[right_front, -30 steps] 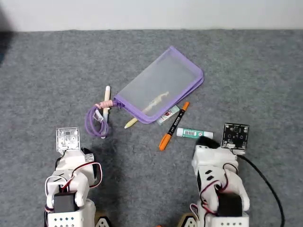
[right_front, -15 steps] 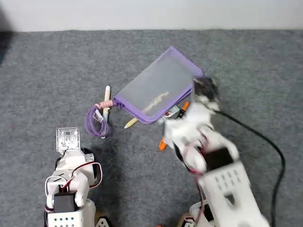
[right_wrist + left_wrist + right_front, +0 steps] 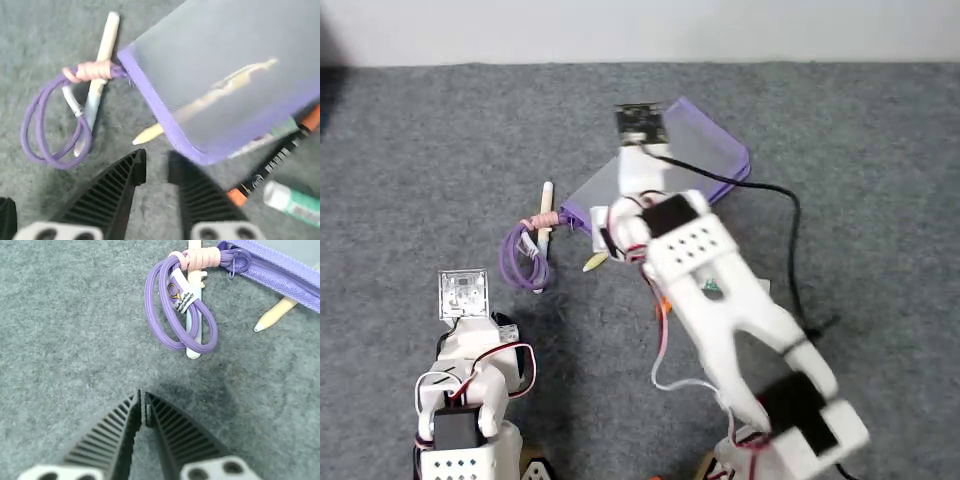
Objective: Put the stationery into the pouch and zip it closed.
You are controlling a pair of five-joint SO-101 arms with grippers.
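At the near left the left tool hangs low over the grey surface with its jaws pressed together and nothing in them; it looks parked there, probably to leave the work to the other arm. Just beyond it lies a looped purple cord, fastened by a pink knot to the left corner of the pouch. A white pen runs through the loop, so it will likely need sliding free before it can be packed. To the right of that, a cream pencil pokes its tip out at the pouch's near edge; whether it lies inside or beneath the translucent wall I cannot tell. The pouch lies flat and slanted in the middle of the surface, and whether its zip is open I cannot tell. The right arm stretches across it, with the right tool over the pouch's near-left corner beside the pencil tip, its jaws slightly apart and holding nothing, seemingly lined up for a first pick. Further right, an orange-and-black marker and a green-and-white glue stick lie just outside the pouch's near edge, still unpacked.
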